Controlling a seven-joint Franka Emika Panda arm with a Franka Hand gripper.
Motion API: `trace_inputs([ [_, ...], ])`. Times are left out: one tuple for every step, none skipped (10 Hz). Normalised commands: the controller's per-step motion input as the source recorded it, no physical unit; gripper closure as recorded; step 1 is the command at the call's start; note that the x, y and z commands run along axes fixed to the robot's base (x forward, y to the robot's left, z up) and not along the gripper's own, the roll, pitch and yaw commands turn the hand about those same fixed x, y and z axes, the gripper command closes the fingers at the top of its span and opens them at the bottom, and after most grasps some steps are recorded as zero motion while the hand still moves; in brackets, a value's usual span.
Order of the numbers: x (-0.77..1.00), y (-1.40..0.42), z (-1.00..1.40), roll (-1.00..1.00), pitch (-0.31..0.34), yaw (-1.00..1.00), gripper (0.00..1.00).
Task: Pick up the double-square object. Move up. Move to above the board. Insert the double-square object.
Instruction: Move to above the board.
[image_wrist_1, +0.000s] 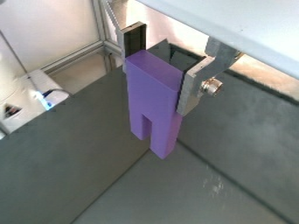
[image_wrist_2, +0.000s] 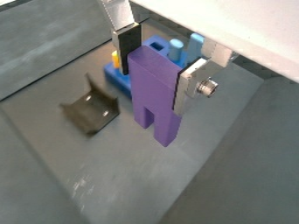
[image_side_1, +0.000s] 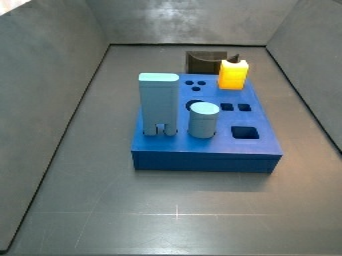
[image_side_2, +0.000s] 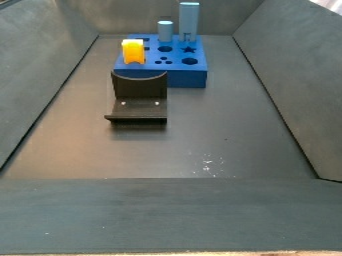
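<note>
My gripper (image_wrist_1: 162, 66) is clamped on the double-square object (image_wrist_1: 155, 101), both silver fingers pressed flat on its upper sides. It hangs prongs-down, clear above the dark worktop (image_wrist_1: 82, 166). In a wrist view the board (image_wrist_2: 118, 77) sits beyond it, the fixture (image_wrist_2: 90, 108) beside the board.

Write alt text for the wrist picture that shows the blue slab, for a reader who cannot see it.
The tool grips a purple double-square object, its two prongs pointing down, above the dark floor. Behind it sit the blue board and the dark fixture.
</note>
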Motion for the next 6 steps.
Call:
trace_inputs([
  [0.45,-1.0,-0.02,-0.02,0.049,0.0,1.0],
  [0.46,-1.0,-0.02,-0.01,0.043,0.0,1.0],
  [0.46,-1.0,-0.02,-0.01,0.035,0.01,1.0],
  [0.47,-1.0,-0.01,-0.01,0.029,0.0,1.0],
  [0.48,-1.0,-0.02,0.0,0.03,0.01,1.0],
  [0.48,-1.0,-0.02,-0.01,0.031,0.01,1.0],
])
